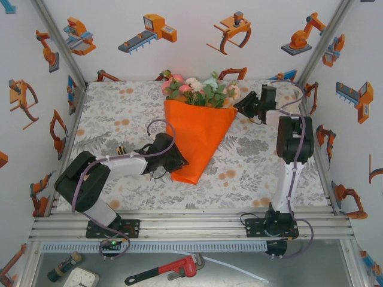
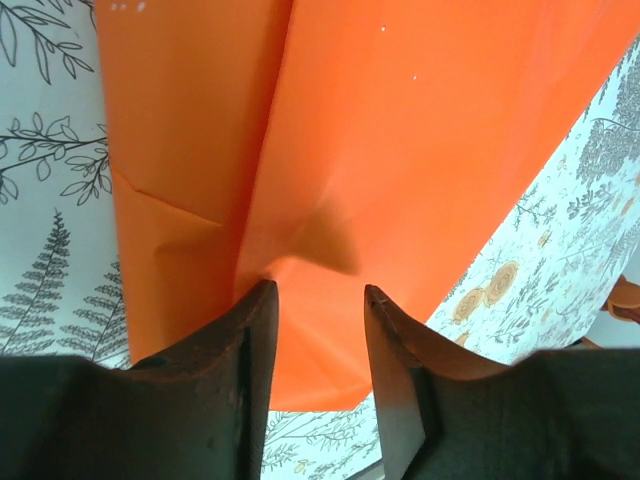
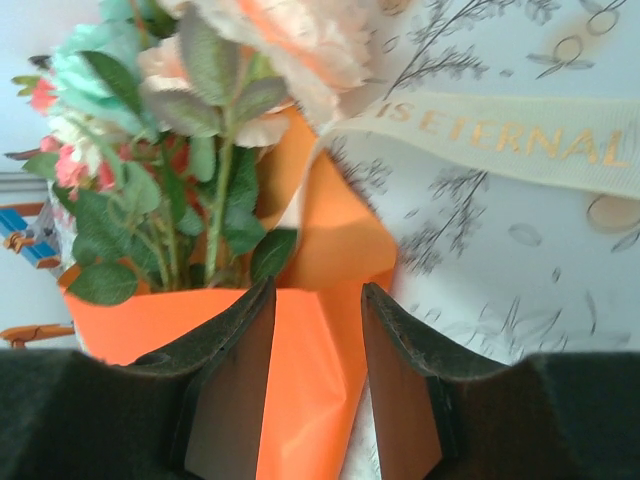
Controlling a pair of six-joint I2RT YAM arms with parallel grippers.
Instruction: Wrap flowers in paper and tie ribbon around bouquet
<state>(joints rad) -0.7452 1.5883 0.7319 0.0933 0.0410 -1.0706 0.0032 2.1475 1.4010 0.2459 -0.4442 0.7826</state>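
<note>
The bouquet lies on the tablecloth as a bright-orange paper (image 1: 200, 137) cone, its point toward the arms. Pink, white and pale-green flowers (image 1: 200, 89) spill out of its far end. My left gripper (image 1: 179, 160) is at the cone's lower left edge. In the left wrist view this gripper (image 2: 320, 290) stands open, with the folded paper (image 2: 400, 150) just past its tips. My right gripper (image 1: 239, 106) is at the cone's top right corner. It (image 3: 318, 288) is open astride the paper's (image 3: 310, 380) edge, below the flowers (image 3: 190, 150). A cream ribbon (image 3: 500, 140) with gold lettering lies flat beyond.
Slanted aluminium posts (image 1: 57, 42) and sticker-covered walls close in the table on three sides. A rail (image 1: 191, 227) runs along the near edge at the arm bases. Below it lie a red pipe wrench (image 1: 173, 269) and a small clock (image 1: 81, 278).
</note>
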